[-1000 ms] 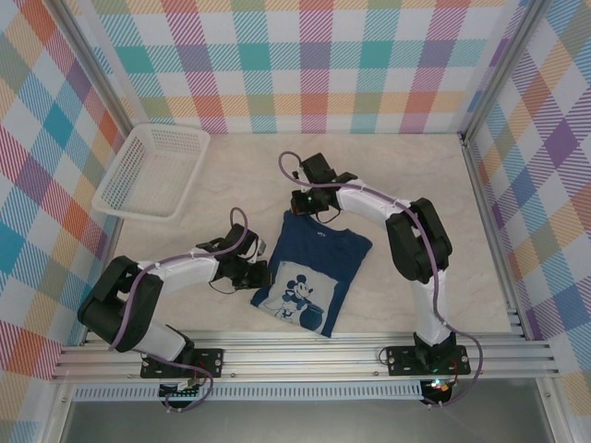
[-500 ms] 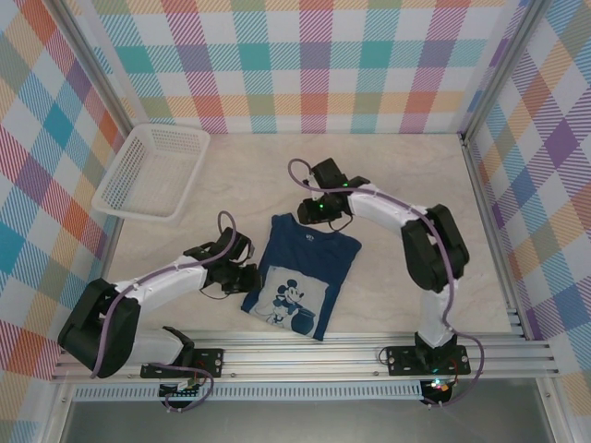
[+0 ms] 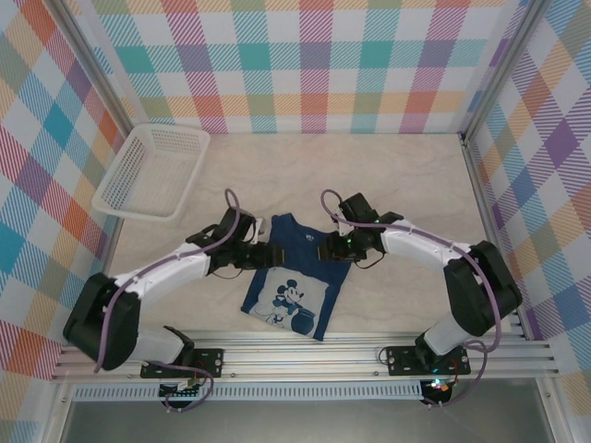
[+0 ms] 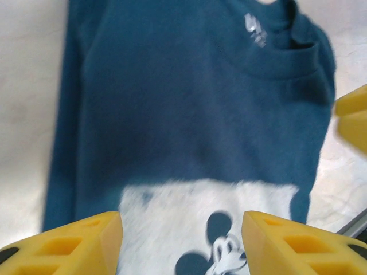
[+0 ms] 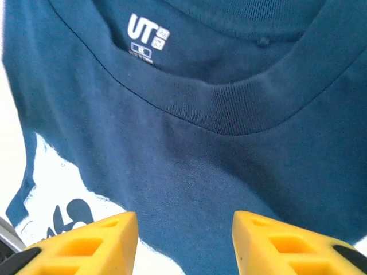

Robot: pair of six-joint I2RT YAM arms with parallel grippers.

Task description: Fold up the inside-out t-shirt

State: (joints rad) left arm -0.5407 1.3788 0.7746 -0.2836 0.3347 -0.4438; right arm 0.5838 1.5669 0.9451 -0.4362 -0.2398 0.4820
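Soft, limp and light, the right-side-out t-shirt (image 3: 297, 277) lies flat on the worktop (image 3: 416, 185), collar toward 12 o'clock, with the left gripper (image 3: 269, 254) at its 10 and the right gripper (image 3: 336, 247) at its 2, fingers (image 4: 63, 243) apart and empty; best pinched at the shoulder edges.

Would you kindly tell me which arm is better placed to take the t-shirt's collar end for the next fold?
Right, probably: the right gripper hovers open with the collar just ahead of it, while the left gripper faces the mid-body.
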